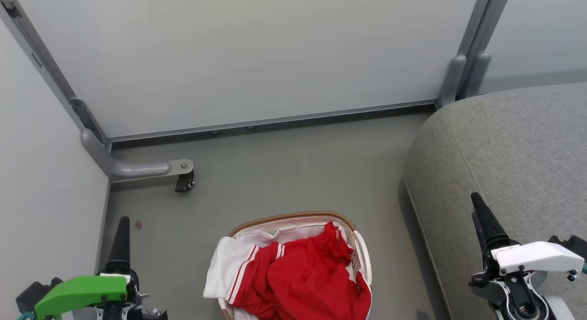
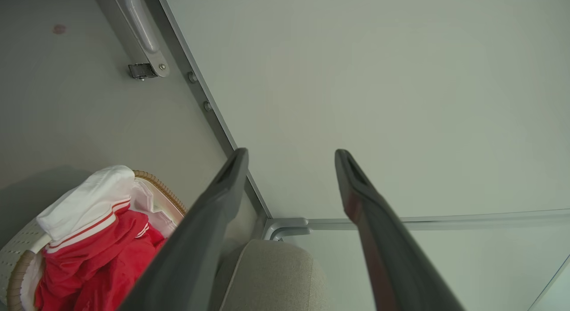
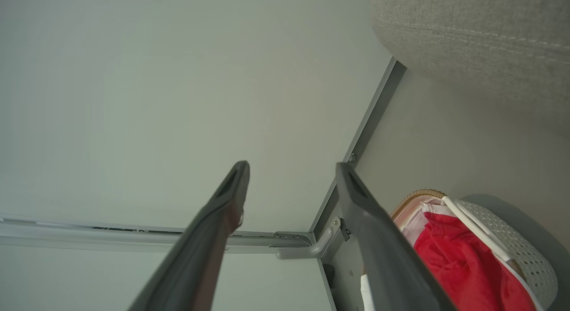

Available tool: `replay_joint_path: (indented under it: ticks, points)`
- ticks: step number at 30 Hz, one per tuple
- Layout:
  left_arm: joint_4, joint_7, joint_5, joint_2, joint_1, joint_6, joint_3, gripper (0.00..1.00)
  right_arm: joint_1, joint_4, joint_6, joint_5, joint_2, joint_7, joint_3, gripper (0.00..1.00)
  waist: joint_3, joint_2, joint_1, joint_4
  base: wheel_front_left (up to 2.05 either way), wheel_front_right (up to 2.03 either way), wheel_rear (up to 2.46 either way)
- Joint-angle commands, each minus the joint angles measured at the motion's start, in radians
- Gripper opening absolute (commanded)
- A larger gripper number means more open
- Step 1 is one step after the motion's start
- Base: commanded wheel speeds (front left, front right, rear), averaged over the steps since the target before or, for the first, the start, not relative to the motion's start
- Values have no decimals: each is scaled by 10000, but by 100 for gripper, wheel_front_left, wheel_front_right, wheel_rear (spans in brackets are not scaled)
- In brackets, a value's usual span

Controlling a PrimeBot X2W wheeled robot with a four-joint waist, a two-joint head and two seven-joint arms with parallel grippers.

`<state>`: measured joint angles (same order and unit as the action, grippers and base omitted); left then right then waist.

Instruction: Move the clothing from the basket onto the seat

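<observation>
Three pale wall panels [image 1: 257, 58] in grey metal frames closed off the corner, with a plain grey floor [image 1: 293, 173] running up to them. On the robot's right sat the seat [image 1: 513, 164], a big grey cushion with a rounded edge and a stitched seam. The basket [image 1: 293, 217] stood on the floor to its left, near it but not touching. All the clothing [image 1: 302, 274] lay heaped inside it, mostly red, with a white panel and striped trim draped over the basket's left rim. The left gripper [image 2: 291, 151] hung high above the floor, left of the basket, fingers spread wide with nothing between them. The right gripper [image 3: 291, 165] hovered over the seat's near edge, likewise spread and empty. A small black caster [image 1: 183, 180] sat at the end of a grey foot by the left wall.
</observation>
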<state>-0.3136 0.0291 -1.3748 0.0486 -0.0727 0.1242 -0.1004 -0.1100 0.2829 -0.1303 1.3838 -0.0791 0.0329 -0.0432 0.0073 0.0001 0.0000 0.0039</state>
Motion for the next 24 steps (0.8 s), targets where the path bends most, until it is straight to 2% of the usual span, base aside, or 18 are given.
replay_joint_path:
  ticks: [1, 11, 24]
  points:
    - [124, -80, 327, 116, -265, 33, -46, 100, -295, -107, -3, -322, -105, -105, 46, 100, 1, -1, 0, 1, 0, 0, 0]
    - [21, -468, 2472, 300, -307, 40, 288, 100, -454, -115, -3, -2252, -116, -495, 144, 100, 28, -1, 0, 32, 0, 0, 0]
    - [-235, -938, 4654, 508, -336, 50, 535, 100, -608, -77, -4, -4486, -230, -964, 397, 100, 24, -1, 0, 85, 0, 0, 0]
